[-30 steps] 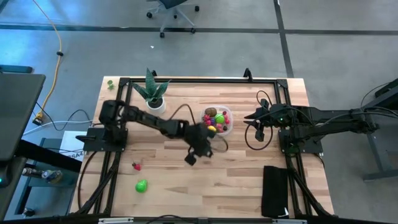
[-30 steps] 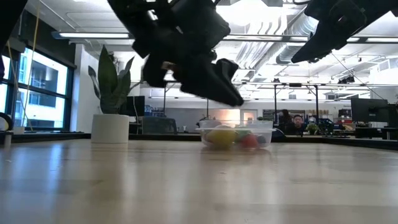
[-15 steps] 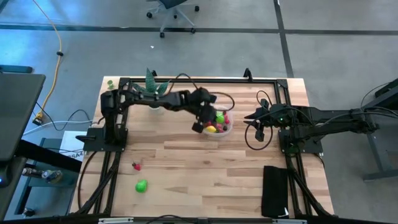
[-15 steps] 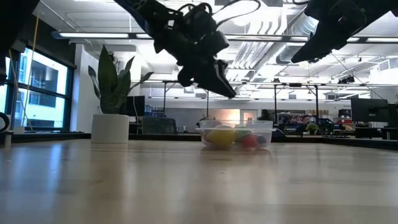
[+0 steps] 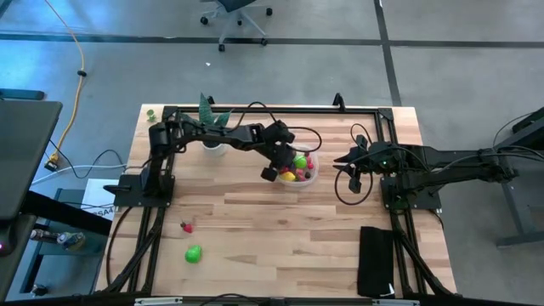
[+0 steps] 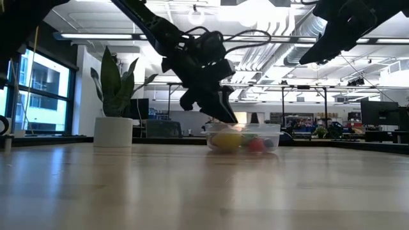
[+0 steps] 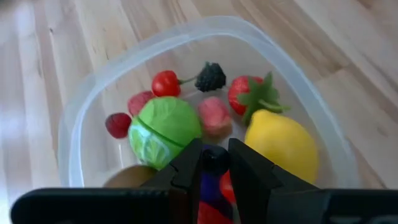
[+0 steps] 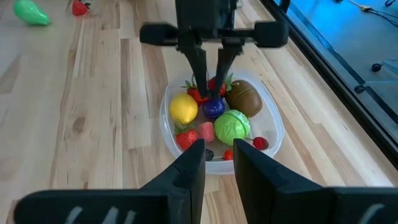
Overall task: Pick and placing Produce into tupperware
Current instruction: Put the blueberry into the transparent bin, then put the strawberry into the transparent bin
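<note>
Now I've got the left gripper [image 7: 214, 163] down inside the tupperware [image 5: 309, 177], fingers clamped on a purple fruit [image 8: 213, 107], with the lemon [image 7: 283, 144] and green ball [image 7: 166, 121] just beside its tips. My right gripper [image 5: 349, 161] hangs beside the tupperware; fingers parted, holding nothing.

A spiky green plant in a white pot [image 5: 211, 134] stands near the wooden table's [image 5: 280, 246] far-left corner.

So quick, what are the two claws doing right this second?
Left gripper: shut on a purple fruit, down in the tupperware.
Right gripper: open, empty, waiting beside the tupperware.
</note>
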